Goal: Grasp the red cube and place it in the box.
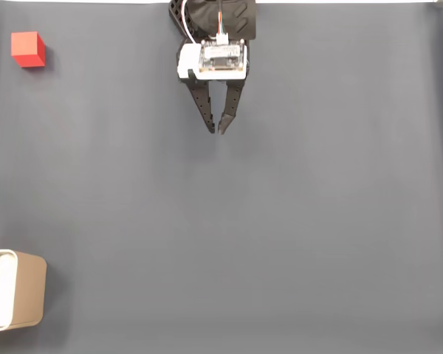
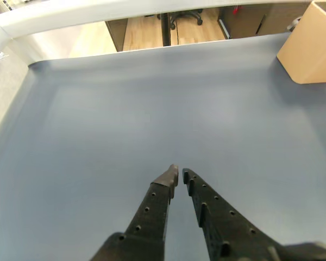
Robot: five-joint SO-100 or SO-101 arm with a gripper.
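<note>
The red cube (image 1: 28, 49) rests on the grey mat at the far upper left of the fixed view. The box (image 1: 18, 290), tan outside and white inside, stands at the lower left edge there; in the wrist view the box (image 2: 311, 46) sits at the upper right corner. My gripper (image 1: 217, 130) hangs near the top centre of the fixed view, well to the right of the cube and far from the box. Its black fingers nearly meet at the tips and hold nothing. In the wrist view the gripper (image 2: 179, 175) points out over bare mat.
A grey mat (image 1: 317, 221) covers the whole table. Beyond its far edge the wrist view shows a wooden floor and an office chair base (image 2: 179, 16). A raised grey rim (image 2: 70, 13) runs along the mat's far side.
</note>
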